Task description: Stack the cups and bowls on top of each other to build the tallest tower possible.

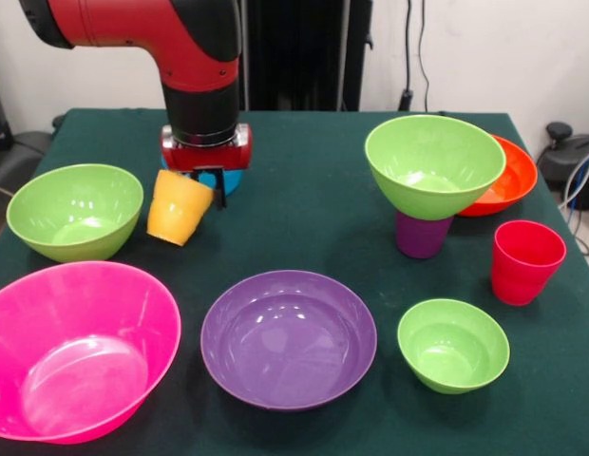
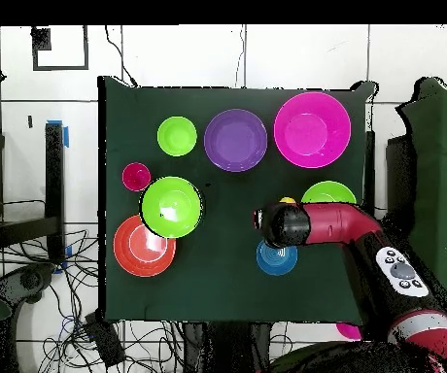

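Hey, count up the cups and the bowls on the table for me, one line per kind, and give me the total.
Cups: 3, namely yellow-orange cup, purple cup, red cup.
Bowls: 7, namely three lime green bowls, blue bowl, purple bowl, orange-red bowl, hot pink bowl.
Total: 10

A dark green table [image 1: 323, 218] carries the things. Resting on it are a large pink bowl [image 1: 74, 350], a wide purple bowl [image 1: 288, 337], a small green bowl [image 1: 453, 345], a red cup [image 1: 525, 261], a green bowl [image 1: 75, 211] at the front view's left, an orange-red bowl [image 1: 508, 180], a blue bowl [image 1: 230, 180] and a purple cup [image 1: 423, 235]. The purple cup stands just in front of the orange-red bowl, and the red cup stands near the small green bowl.
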Tool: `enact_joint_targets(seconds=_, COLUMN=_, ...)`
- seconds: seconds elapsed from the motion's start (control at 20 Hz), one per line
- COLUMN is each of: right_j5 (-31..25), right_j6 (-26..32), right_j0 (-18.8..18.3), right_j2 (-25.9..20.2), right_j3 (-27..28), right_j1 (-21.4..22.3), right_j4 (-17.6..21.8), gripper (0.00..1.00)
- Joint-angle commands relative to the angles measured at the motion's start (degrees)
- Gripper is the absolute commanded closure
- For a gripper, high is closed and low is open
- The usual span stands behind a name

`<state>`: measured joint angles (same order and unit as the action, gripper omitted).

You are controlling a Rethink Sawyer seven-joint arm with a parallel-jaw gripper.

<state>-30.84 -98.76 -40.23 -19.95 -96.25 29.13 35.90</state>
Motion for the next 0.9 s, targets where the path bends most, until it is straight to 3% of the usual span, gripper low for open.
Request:
enact_joint_targets(seconds=0.05, right_j5=-5.23, right_j6=6.35, right_j0=2.02, right_j2=-5.96, right_j3=-0.2, right_j1=2.6, right_j4=-1.2, gripper=1.0)
enact_joint_targets(seconds=0.2, right_j5=-12.18, right_j6=6.39, right_j0=2.12, right_j2=-7.98, right_j3=-1.93, right_j1=6.69, right_j4=-6.38, gripper=1.0)
enact_joint_targets(seconds=0.4, right_j5=-17.46, right_j6=4.86, right_j0=3.42, right_j2=-8.5, right_j3=-2.97, right_j1=9.83, right_j4=-10.16, gripper=1.0)
enact_joint_targets(seconds=0.75, right_j5=-22.24, right_j6=3.14, right_j0=5.83, right_j2=-7.45, right_j3=-3.29, right_j1=12.42, right_j4=-12.83, gripper=1.0)
enact_joint_targets(seconds=0.9, right_j5=-27.3, right_j6=2.34, right_j0=8.54, right_j2=-5.41, right_j3=-2.21, right_j1=13.68, right_j4=-12.25, gripper=1.0)
